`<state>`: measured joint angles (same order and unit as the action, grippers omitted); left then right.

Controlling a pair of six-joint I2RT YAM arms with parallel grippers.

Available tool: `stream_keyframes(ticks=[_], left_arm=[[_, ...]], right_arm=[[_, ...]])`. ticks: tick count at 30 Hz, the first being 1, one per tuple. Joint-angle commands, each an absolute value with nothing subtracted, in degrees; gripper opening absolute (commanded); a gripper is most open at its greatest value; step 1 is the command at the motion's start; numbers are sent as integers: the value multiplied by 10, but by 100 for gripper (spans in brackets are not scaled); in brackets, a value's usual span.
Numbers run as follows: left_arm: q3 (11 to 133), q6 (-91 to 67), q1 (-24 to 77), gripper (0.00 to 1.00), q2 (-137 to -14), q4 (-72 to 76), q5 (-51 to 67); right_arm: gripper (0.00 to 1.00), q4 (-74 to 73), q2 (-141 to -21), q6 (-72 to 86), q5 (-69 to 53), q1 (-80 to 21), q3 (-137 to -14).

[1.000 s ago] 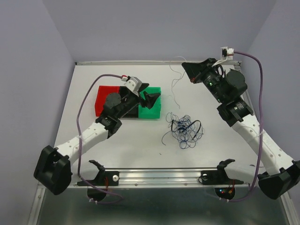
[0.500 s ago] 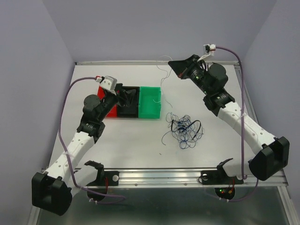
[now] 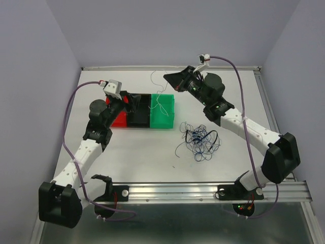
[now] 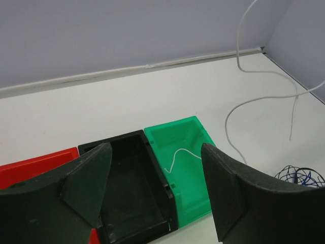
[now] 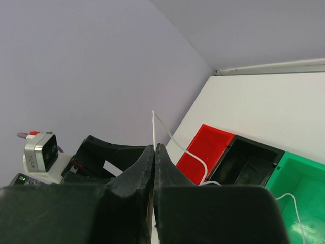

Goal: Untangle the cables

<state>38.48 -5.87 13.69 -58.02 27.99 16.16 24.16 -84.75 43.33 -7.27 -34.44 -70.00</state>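
Note:
A tangle of thin black and dark blue cables point(image 3: 200, 140) lies on the white table, right of the bins; its edge shows in the left wrist view point(image 4: 302, 178). My right gripper point(image 3: 167, 78) is shut on a white cable point(image 3: 158, 96) and holds it up over the bins. The jaws pinch it in the right wrist view point(image 5: 154, 150). The cable point(image 4: 252, 97) hangs down and its end lies in the green bin point(image 4: 189, 133). My left gripper point(image 3: 139, 101) is open and empty above the black bin point(image 4: 129, 178), with its fingers point(image 4: 87, 178) wide apart.
Red point(image 3: 116, 120), black point(image 3: 140, 119) and green point(image 3: 166, 118) bins stand side by side at centre left. The table's back wall edge point(image 3: 167, 66) is just behind the right gripper. A metal rail point(image 3: 177, 189) runs along the near edge.
My right arm has swung left from the back right corner, carrying the white cable over the green bin. My left gripper has drawn back from the green bin to the black bin.

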Motion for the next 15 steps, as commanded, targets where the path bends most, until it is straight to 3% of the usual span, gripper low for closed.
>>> stream_keyframes(ticks=[1, 15], left_arm=[[383, -59, 134, 81, -565, 311, 155], [381, -54, 134, 82, -561, 312, 181]], right_arm=[[1, 309, -862, 416, -12, -366, -725], [1, 342, -890, 339, 86, -374, -679]])
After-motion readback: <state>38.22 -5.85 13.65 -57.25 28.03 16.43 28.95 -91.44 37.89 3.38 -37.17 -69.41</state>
